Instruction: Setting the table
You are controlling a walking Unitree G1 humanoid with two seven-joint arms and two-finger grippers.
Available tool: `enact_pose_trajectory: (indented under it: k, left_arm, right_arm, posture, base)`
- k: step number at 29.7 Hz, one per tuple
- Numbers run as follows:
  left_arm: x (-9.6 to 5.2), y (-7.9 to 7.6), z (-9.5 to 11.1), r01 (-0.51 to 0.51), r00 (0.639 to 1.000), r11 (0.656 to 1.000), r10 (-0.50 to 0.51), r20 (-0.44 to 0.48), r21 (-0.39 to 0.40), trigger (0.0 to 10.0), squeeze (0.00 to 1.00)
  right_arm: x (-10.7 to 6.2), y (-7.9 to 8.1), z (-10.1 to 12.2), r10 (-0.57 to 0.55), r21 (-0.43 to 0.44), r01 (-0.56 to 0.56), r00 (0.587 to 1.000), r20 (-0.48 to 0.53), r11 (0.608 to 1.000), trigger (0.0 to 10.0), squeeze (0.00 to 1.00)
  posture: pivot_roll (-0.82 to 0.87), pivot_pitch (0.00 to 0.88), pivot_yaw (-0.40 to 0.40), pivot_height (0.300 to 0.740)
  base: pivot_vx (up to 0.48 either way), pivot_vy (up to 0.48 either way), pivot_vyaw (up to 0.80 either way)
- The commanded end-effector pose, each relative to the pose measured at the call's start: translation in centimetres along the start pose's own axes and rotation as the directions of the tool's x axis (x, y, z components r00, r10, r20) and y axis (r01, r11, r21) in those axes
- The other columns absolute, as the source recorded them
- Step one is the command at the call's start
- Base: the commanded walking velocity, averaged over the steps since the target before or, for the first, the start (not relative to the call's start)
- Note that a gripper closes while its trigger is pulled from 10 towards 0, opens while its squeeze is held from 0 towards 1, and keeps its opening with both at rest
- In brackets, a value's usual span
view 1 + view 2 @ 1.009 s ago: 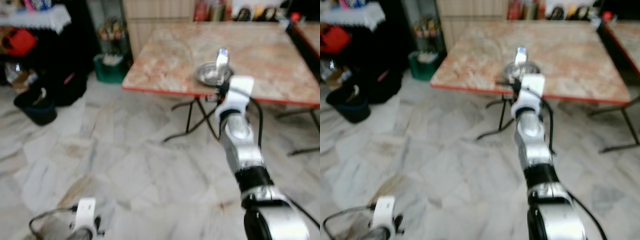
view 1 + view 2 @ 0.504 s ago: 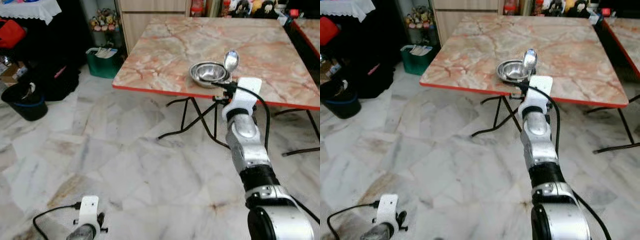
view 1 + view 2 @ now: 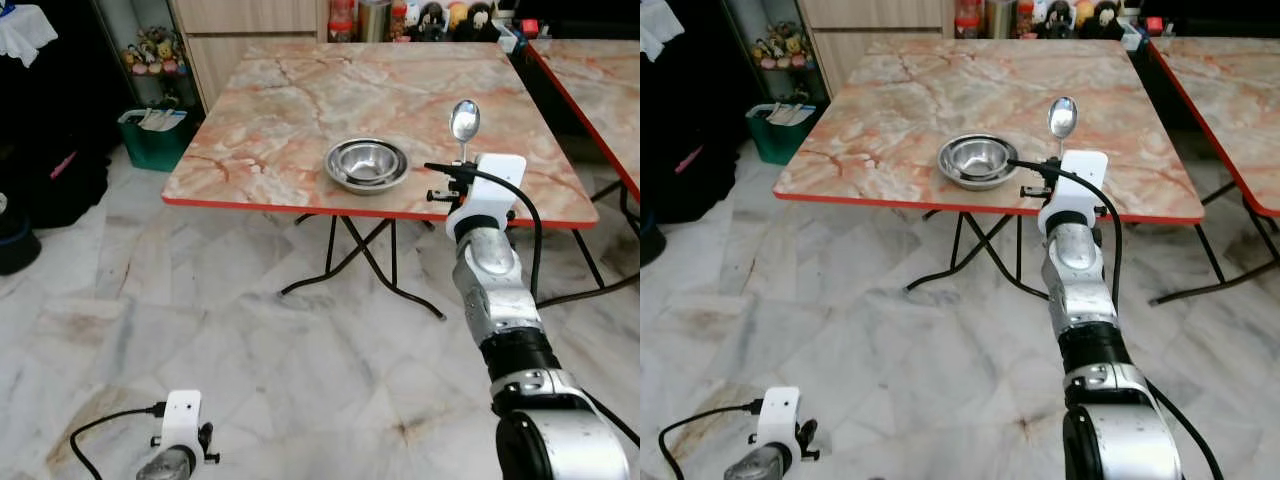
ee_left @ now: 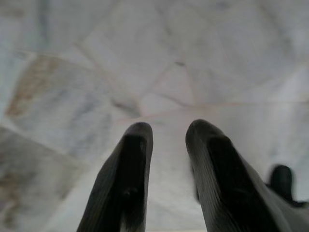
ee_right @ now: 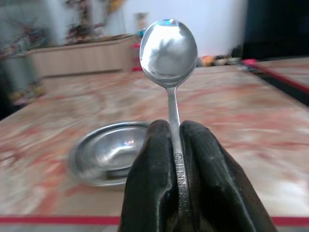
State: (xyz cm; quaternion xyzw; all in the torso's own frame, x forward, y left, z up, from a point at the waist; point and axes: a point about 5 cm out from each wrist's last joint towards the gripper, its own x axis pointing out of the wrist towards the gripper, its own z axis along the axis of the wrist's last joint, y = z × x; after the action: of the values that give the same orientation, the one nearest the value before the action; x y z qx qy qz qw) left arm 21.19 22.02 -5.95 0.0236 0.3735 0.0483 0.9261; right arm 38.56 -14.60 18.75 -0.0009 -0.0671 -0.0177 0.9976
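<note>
Marble flooring (image 3: 250, 330) is spreading out beneath a folding table (image 3: 300, 110) with a veined pinkish top and red edge, on which a steel bowl (image 3: 367, 165) is sitting with a smaller one inside. Raised at the table's near edge, just right of the bowl, the right gripper (image 5: 175, 145) is pinching a spoon (image 5: 168, 48) by its handle, fingers closed tight around it, holding it upright with its head above them. Down near the floor, the left gripper (image 4: 166, 133) is hanging idle, its fingers standing slightly parted and holding nothing.

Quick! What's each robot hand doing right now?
Left gripper: open, empty, hanging over the floor.
Right gripper: shut on the shiny metal spoon, held upright.
</note>
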Motion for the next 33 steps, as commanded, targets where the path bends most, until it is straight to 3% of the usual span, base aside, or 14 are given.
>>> enact_pose_trajectory:
  k: [1, 10, 33]
  left_arm:
    - [-0.05, -0.02, -0.29, -0.001, 1.0, 1.0, 0.001, -0.014, -0.01, 10.0, 0.0]
    - [-0.05, -0.06, -0.3, -0.002, 1.0, 1.0, 0.001, -0.014, -0.009, 10.0, 0.0]
    - [-0.09, -0.13, -0.53, -0.004, 1.0, 1.0, 0.004, -0.024, -0.014, 10.0, 0.0]
  right_arm:
    - [0.12, -0.82, 0.45, -0.02, -0.01, 0.02, 1.0, 0.018, 1.0, 10.0, 0.0]
    - [0.0, -0.33, 0.77, 0.033, -0.044, -0.031, 0.998, 0.045, 0.999, 10.0, 0.0]
    - [0.0, -0.53, 0.47, 0.029, -0.046, -0.028, 0.999, 0.023, 0.999, 10.0, 0.0]
  posture:
    - [0.02, 0.103, 0.04, 0.74]
    - [0.02, 0.095, 0.039, 0.74]
    - [0.01, 0.106, 0.034, 0.74]
  base:
    - [0.33, 0.0, 0.0]
    - [0.35, 0.0, 0.0]
    - [0.473, 0.0, 0.0]
